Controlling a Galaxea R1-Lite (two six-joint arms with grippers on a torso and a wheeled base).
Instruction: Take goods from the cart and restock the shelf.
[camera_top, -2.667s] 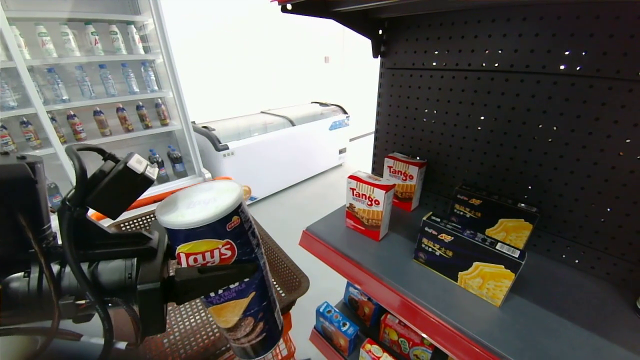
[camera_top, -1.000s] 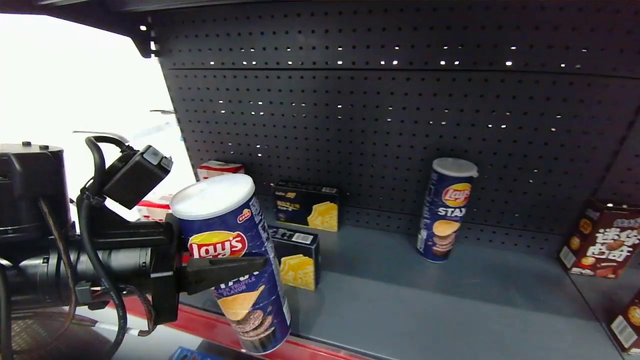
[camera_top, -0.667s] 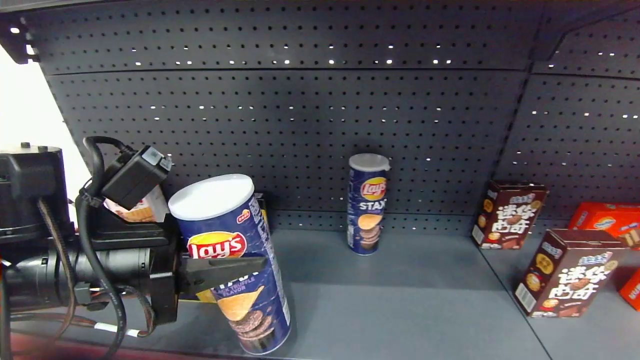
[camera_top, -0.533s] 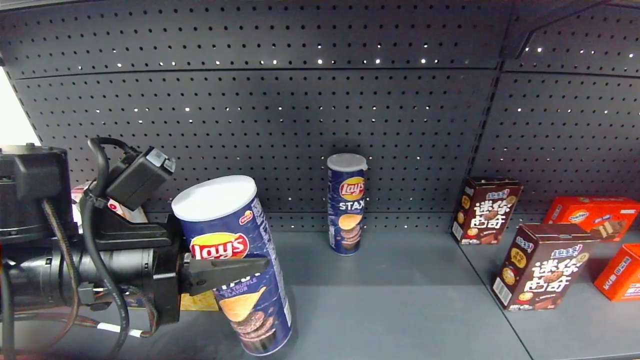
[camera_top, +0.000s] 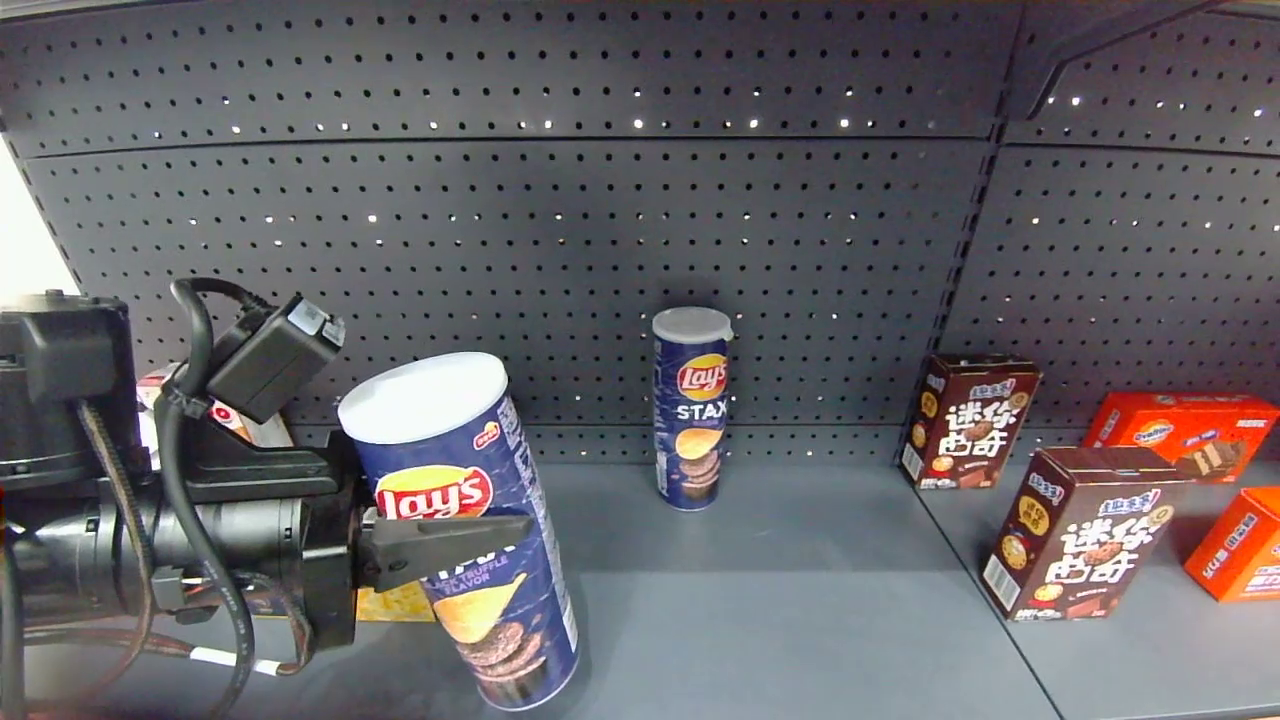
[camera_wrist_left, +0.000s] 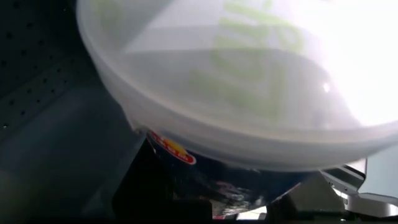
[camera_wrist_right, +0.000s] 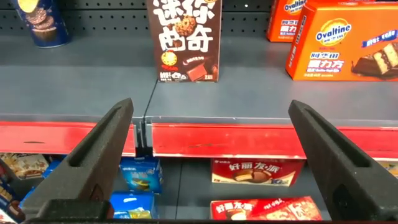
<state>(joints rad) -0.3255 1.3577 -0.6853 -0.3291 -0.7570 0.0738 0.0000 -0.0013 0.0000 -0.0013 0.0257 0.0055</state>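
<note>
While the left gripper (camera_top: 470, 530) clamps its middle, the chip can (camera_top: 505, 630) is tilted over the shelf (camera_top: 780, 620), at about seven o'clock from a second can (camera_top: 691, 405) standing by the back panel. Brown boxes (camera_top: 1075, 530) sit at that can's three o'clock. The right gripper (camera_wrist_right: 214, 168) is spread wide before the shelf edge.

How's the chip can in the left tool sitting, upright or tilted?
Tilted. The held can leans lid-first toward the left tool, unlike the shelf can standing straight behind it.

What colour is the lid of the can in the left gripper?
White lid on the dark blue can; head view shows it best.
</note>
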